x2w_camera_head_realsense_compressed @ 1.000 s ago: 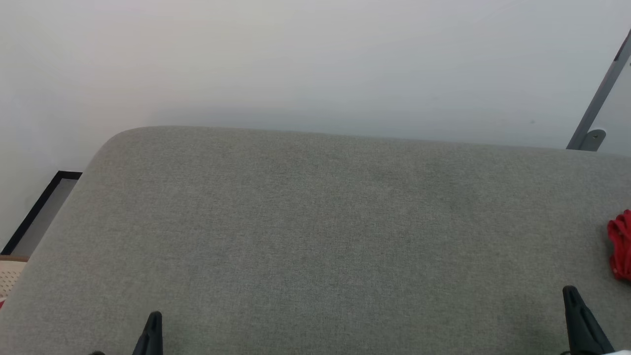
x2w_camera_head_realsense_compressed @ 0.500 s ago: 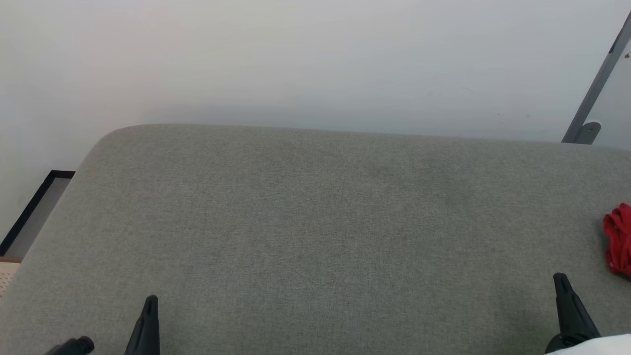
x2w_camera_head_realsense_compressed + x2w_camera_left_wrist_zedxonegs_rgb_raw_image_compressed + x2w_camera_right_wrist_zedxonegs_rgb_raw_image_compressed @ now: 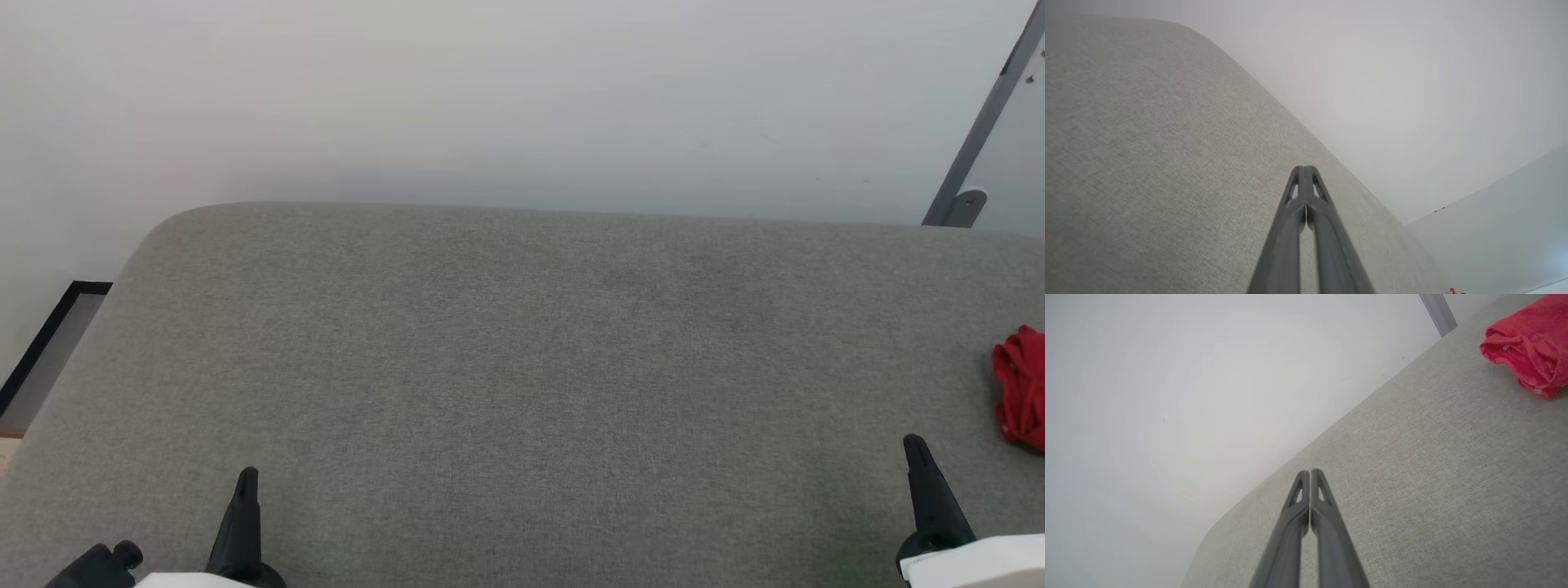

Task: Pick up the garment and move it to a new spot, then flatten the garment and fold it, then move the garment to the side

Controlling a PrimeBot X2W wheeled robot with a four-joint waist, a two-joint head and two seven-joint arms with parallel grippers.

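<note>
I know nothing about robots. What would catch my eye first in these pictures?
The bright red garment, bunched up at the far right edge of the broad grey fabric surface, stands out at once. Next come two dark pointed claws low in the head view: the left claw at lower left and the right claw at lower right, both shut, empty and apart from the garment.

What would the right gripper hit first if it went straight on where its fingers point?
Probably nothing nearby: the right gripper points across the grey cushion toward the wall; the garment lies off to the side.
</note>
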